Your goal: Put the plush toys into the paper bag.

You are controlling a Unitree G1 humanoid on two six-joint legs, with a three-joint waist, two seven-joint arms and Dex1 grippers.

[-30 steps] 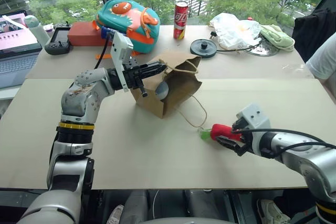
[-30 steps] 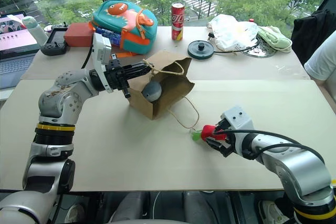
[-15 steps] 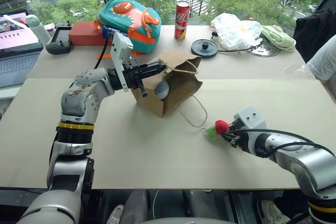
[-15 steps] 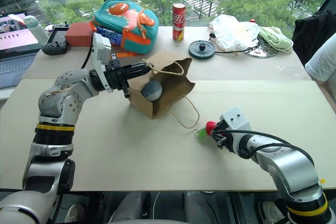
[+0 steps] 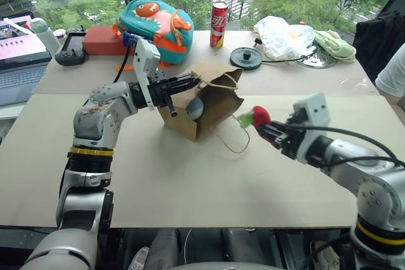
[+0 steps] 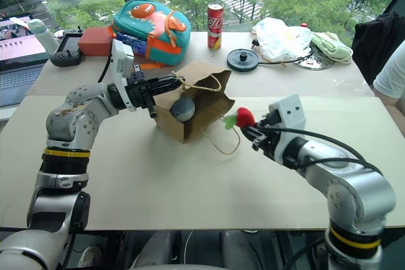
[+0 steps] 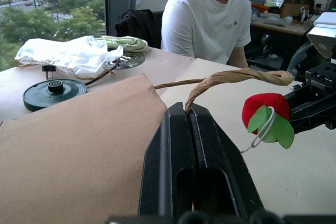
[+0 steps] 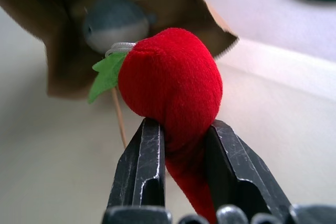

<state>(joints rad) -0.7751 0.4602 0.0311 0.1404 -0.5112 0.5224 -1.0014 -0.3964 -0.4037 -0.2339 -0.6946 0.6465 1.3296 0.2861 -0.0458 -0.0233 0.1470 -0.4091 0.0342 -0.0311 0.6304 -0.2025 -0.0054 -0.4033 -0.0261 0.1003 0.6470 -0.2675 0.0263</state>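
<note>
Beige tabletop (image 5: pixel 190 181) in front of a window with trees outside; clutter along the far edge.

Red pepper plush (image 5: pixel 260 116), green tip pointing toward the bag, is off the table, held in the air just beside the bag mouth. Right gripper (image 5: pixel 264 128) has both black fingers pinched on the toy's narrow red end; jaws partly closed around it, seen clearly in the right wrist view (image 8: pixel 170 103).

Grey-blue ball plush (image 6: pixel 183 109) sits inside the paper bag (image 5: pixel 212 109), visible through the opening.

Paper bag lies on its side, mouth tipped toward the right arm. One twisted loop handle (image 5: pixel 235 138) trails on the table below the pepper. Left gripper (image 5: pixel 190 81) is fully closed on the other handle (image 7: pixel 231 77), holding the mouth up.

Behind the bag: fish backpack (image 5: pixel 154 22), teal and orange, with a red box (image 5: pixel 101 40) and a black handheld controller (image 5: pixel 70 47) to its left. Laptop (image 5: pixel 19 61) at the far left edge. Red soda can (image 5: pixel 218 24) upright beside the backpack. Black round disc (image 5: pixel 245 57), white plastic bag (image 5: pixel 281 35), pale green cloth (image 5: pixel 334 43) further right.

Person in a white T-shirt (image 7: pixel 207 17) sits at the table's right side.
</note>
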